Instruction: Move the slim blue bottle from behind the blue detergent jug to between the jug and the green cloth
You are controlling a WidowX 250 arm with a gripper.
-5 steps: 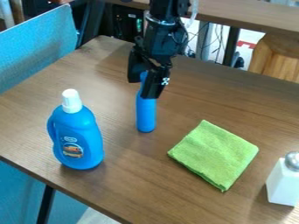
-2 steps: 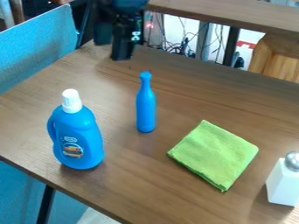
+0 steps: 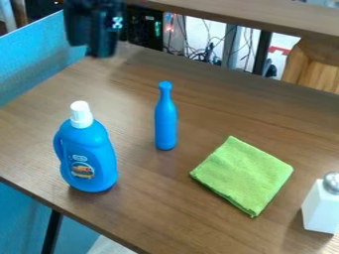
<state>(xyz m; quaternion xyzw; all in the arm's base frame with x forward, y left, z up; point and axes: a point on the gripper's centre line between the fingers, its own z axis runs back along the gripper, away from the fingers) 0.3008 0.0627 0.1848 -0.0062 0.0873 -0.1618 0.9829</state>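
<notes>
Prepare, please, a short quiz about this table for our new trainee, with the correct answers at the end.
1. True or false: the gripper is holding the slim blue bottle.
2. The cap of the large blue bottle is: a) green, b) white, c) black.
3. Fill in: the thing nearest to the white container is the ____ cloth.

Key: 1 false; 2 b; 3 green.

Blue jug (image 3: 89, 158), white cap (image 3: 81, 115), standing near desk's (image 3: 152, 208) front edge. Green cloth (image 3: 243, 176) lying folded between jug and white shaker (image 3: 320, 206), which is standing upright, metal top (image 3: 331, 182). Blue panel (image 3: 36, 62) running along left edge. Cables (image 3: 193, 51) hanging beyond far edge.
</notes>
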